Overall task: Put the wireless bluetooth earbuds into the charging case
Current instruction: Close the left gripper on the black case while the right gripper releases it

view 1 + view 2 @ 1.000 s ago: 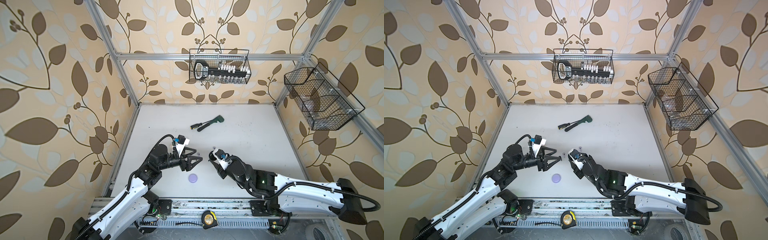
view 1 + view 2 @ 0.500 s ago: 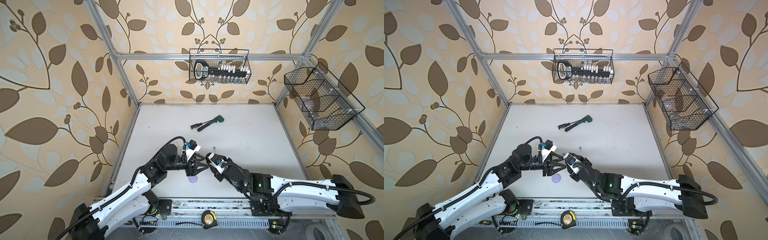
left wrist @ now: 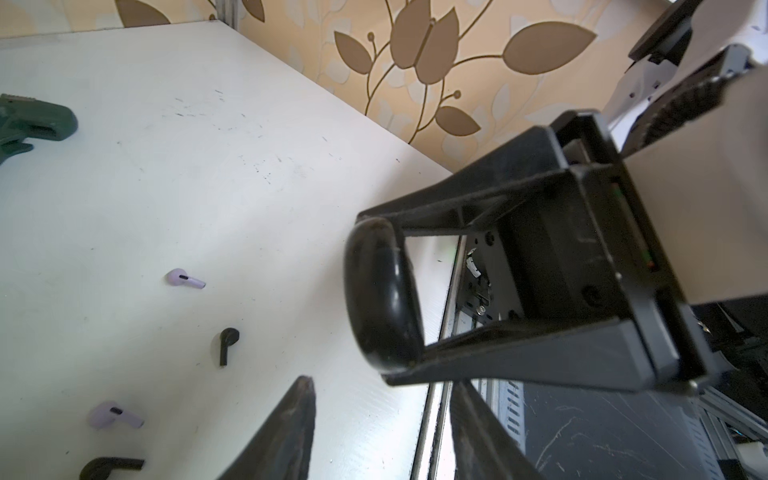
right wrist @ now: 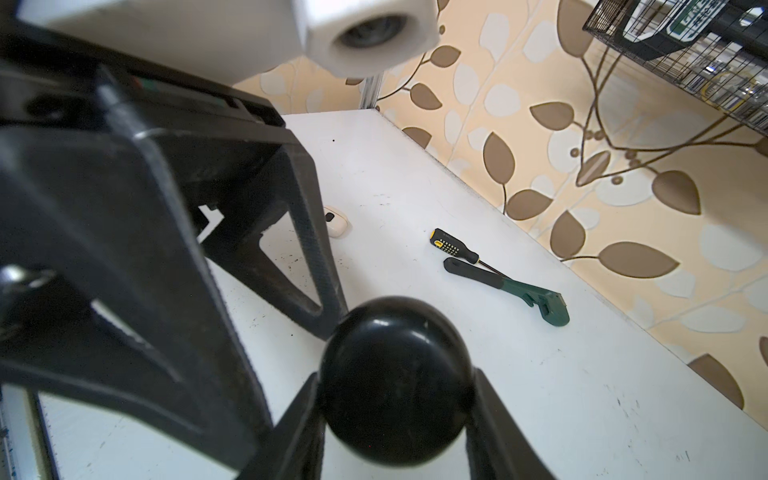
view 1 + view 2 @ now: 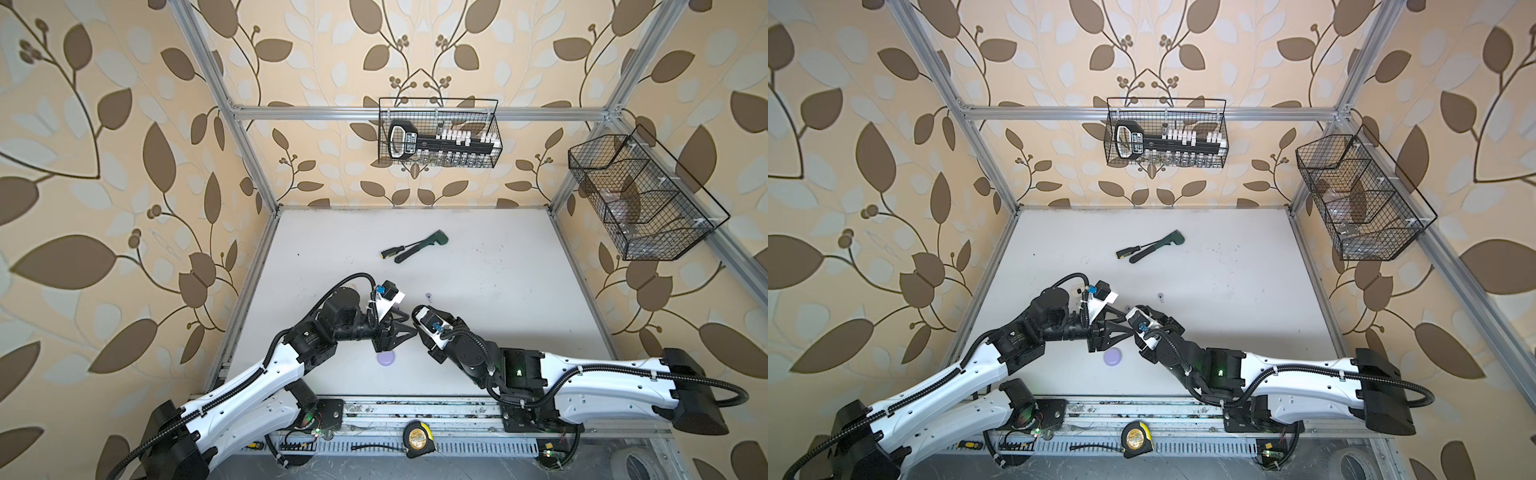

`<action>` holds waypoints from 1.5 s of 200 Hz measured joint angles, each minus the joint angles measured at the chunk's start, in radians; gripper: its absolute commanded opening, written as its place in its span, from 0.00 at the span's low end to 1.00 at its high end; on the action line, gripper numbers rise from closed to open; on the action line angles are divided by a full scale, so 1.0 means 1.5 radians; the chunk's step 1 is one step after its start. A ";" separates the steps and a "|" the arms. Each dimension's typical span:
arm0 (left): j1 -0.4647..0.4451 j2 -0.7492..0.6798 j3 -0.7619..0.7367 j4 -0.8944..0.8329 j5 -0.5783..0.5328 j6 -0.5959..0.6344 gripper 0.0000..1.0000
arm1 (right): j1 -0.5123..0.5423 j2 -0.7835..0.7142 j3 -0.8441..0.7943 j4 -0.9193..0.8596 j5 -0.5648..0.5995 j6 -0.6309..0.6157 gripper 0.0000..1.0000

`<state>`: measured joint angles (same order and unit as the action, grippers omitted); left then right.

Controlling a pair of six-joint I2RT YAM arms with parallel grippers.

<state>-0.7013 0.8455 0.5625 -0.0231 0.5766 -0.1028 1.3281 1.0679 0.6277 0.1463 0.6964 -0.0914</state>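
Note:
My right gripper point(image 4: 395, 378) is shut on a round black charging case point(image 4: 395, 374), also seen edge-on in the left wrist view point(image 3: 382, 291). My left gripper point(image 3: 382, 388) is open with nothing between its fingers, its tips just short of the case. In both top views the two grippers meet at the table's front middle, left point(image 5: 409, 330) against right point(image 5: 417, 318). On the table beyond lie two lilac earbuds point(image 3: 185, 279) point(image 3: 114, 415) and two black earbuds point(image 3: 226, 343) point(image 3: 110, 465). One lilac earbud point(image 5: 428, 296) shows in a top view.
A closed lilac case point(image 5: 386, 358) lies below the left gripper. A cream case point(image 4: 336, 222) sits behind the left arm. A screwdriver point(image 5: 392, 252) and a green wrench point(image 5: 422, 245) lie mid-table. Wire baskets point(image 5: 438, 133) point(image 5: 640, 199) hang on the walls. A tape measure point(image 5: 419, 437) rests on the front rail.
My left gripper has swung right toward the right gripper and its jaws have narrowed. The right gripper has shifted a little left with the black case, so the two now meet.

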 measured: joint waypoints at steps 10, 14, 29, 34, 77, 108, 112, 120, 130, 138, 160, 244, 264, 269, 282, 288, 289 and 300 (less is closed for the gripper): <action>0.000 -0.012 0.000 -0.007 -0.017 -0.001 0.54 | 0.001 0.002 0.000 0.006 0.003 0.000 0.31; -0.001 -0.017 0.000 -0.009 -0.024 -0.001 0.54 | 0.001 0.002 0.000 0.008 0.003 -0.001 0.31; 0.000 -0.037 -0.001 -0.005 -0.041 -0.004 0.53 | 0.001 0.002 0.000 0.011 0.001 -0.003 0.31; 0.000 -0.042 -0.001 -0.002 -0.043 -0.004 0.53 | 0.003 0.002 0.000 0.011 0.001 -0.004 0.31; 0.000 -0.052 -0.001 -0.001 -0.057 -0.005 0.53 | 0.013 0.011 -0.001 0.012 0.003 -0.016 0.30; 0.000 -0.033 0.000 0.000 -0.039 -0.004 0.48 | 0.027 0.016 -0.004 0.021 0.012 -0.030 0.30; 0.000 -0.028 0.000 0.000 -0.035 -0.002 0.48 | 0.029 0.018 -0.005 0.021 0.015 -0.032 0.30; -0.001 -0.021 0.000 -0.001 -0.028 -0.002 0.47 | 0.033 0.022 -0.006 0.023 0.019 -0.036 0.30; 0.000 -0.014 0.000 -0.001 -0.020 -0.002 0.45 | 0.036 0.030 -0.006 0.025 0.024 -0.041 0.29; 0.000 -0.009 0.001 -0.001 -0.016 -0.001 0.43 | 0.039 0.035 -0.006 0.028 0.027 -0.045 0.29; 0.000 0.005 0.002 -0.001 0.001 0.001 0.35 | 0.043 0.047 -0.006 0.033 0.036 -0.052 0.27; 0.000 0.045 0.023 0.002 0.053 0.006 0.29 | 0.058 0.049 -0.007 0.040 0.063 -0.082 0.26; 0.000 0.054 0.029 0.002 0.060 0.006 0.23 | 0.062 0.049 -0.007 0.040 0.076 -0.089 0.26; 0.000 0.056 0.031 0.002 0.060 0.005 0.21 | 0.062 0.050 -0.007 0.040 0.078 -0.091 0.26; 0.000 0.059 0.033 0.002 0.060 0.004 0.19 | 0.062 0.050 -0.007 0.041 0.083 -0.093 0.26; -0.001 0.059 0.033 0.002 0.060 0.004 0.18 | 0.063 0.050 -0.007 0.041 0.085 -0.094 0.26; -0.001 0.059 0.033 0.002 0.060 0.004 0.18 | 0.063 0.050 -0.007 0.041 0.085 -0.095 0.26; -0.001 0.059 0.033 0.002 0.060 0.004 0.16 | 0.064 0.050 -0.007 0.041 0.087 -0.097 0.26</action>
<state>-0.7021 0.9344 0.6121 -0.0200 0.6662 -0.0963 1.4242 1.1423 0.6167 0.2073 0.8272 -0.2363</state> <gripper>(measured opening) 0.241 0.457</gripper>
